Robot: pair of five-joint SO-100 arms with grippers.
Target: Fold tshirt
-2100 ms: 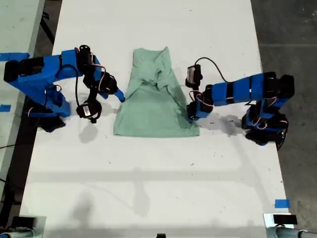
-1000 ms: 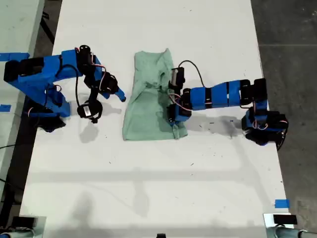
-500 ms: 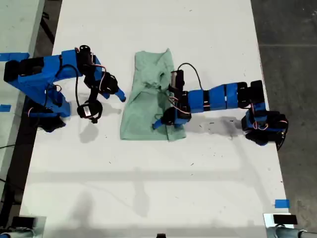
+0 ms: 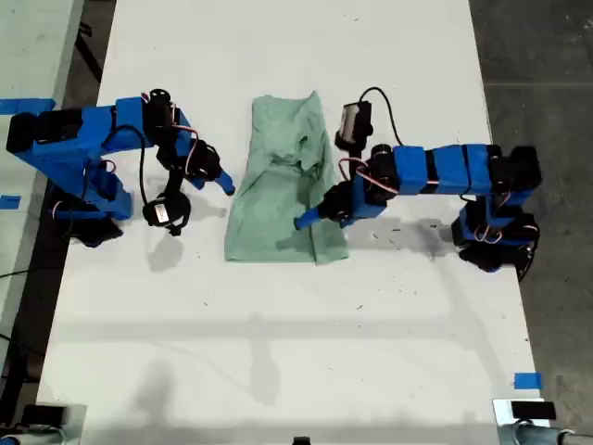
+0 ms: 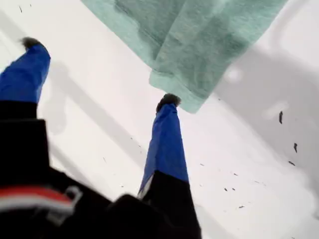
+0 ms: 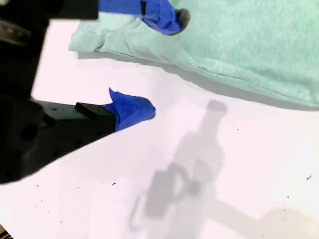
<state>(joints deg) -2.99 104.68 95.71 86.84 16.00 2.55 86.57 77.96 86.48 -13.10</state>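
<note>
Right-side fold has just gone in. The tshirt point(image 4: 278, 185) was spread wide a moment ago and is now a narrower strip, with its edge on the exterior view's right laid over the middle. It lies flat on the white table point(image 4: 278, 352), in the far half, between the two arms. There is a doubled, slightly lumpy corner at the near right in the exterior view.

My first gripper point(image 4: 308, 219), on the arm at the exterior view's right, carried that edge across. It has now let go: fingers spread wide, nothing between them, hovering over the near right part of the cloth. In its wrist view one fingertip point(image 5: 169, 99) sits right at the hemmed corner, but I cannot tell whether it touches.

My second gripper point(image 4: 225, 183) has barely moved. It is just beside the shirt's edge on the exterior view's left, fingers apart and holding nothing. One finger is over the cloth edge, the other over bare table.

Judgement: one side fold is done. The opposite side and the lengthwise fold are probably still to do.
</note>
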